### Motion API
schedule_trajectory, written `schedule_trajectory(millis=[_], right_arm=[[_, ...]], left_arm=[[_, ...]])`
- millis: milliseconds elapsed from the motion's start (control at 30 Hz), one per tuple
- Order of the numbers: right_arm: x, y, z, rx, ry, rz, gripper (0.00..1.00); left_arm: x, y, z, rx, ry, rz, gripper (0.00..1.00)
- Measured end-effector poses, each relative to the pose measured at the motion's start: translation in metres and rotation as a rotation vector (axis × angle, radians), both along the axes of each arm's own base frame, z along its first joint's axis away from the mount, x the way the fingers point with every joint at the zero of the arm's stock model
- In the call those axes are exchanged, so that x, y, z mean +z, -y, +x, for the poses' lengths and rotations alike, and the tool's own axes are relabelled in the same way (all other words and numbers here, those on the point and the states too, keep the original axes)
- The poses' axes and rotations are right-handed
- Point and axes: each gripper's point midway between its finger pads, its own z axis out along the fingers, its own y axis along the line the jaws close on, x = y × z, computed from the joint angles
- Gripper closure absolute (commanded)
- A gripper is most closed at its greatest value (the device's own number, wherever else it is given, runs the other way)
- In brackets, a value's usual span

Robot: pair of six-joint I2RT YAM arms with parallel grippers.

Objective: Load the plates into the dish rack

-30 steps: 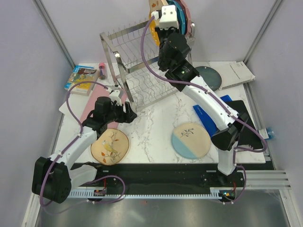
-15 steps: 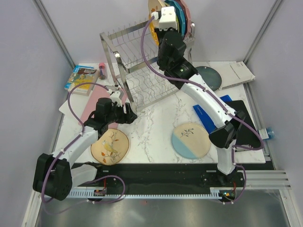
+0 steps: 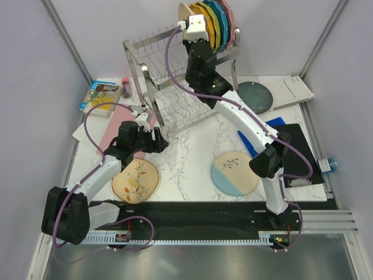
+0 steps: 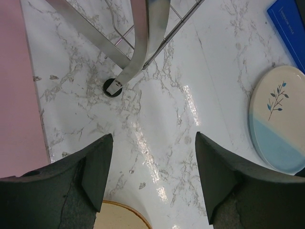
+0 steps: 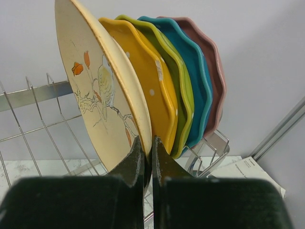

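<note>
- Our right gripper [image 5: 147, 157] has its jaws pressed almost together, pinching the lower rim of the first bird plate [image 5: 97, 90].
- This cream plate stands on edge, leaning slightly, at the top tier of the dish rack [image 3: 166, 70].
- It sits just beside the yellow scalloped plate [image 5: 147, 90], and behind that stand the green scalloped plate [image 5: 183, 95], the blue scalloped plate [image 5: 198, 81] and the pink scalloped plate [image 5: 215, 71].
- Our fingers hide the plate's lower edge, so we cannot tell whether it rests between the prongs.
- Our left gripper [image 4: 150, 176] hangs low over the marble table [image 4: 157, 109] with its jaws spread wide and nothing between them. It is near the rack's front leg [image 4: 143, 47].
- The second bird plate [image 3: 136, 181] lies flat on the table, just on the near side of the left gripper.
- The half-blue plate [image 3: 235, 173] lies flat towards the right arm's base.
- The dark teal plate [image 3: 256, 96] lies flat to the right of the rack.
- A pink mat [image 4: 14, 95] lies on the table to the left of the left gripper.
</note>
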Motion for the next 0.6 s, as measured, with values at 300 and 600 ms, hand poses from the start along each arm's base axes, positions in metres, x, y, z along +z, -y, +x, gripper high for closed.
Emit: schedule_trajectory(millis=[300, 600], right_arm=[[-0.001, -0.003, 0.002, 0.024, -0.005, -0.006, 1.00], [-0.003, -0.005, 0.003, 0.045, -0.007, -0.006, 1.00]], left_arm=[[-0.007, -0.003, -0.001, 0.009, -0.016, 0.009, 0.23], [-0.016, -0.005, 0.004, 0.019, -0.031, 0.013, 0.23]])
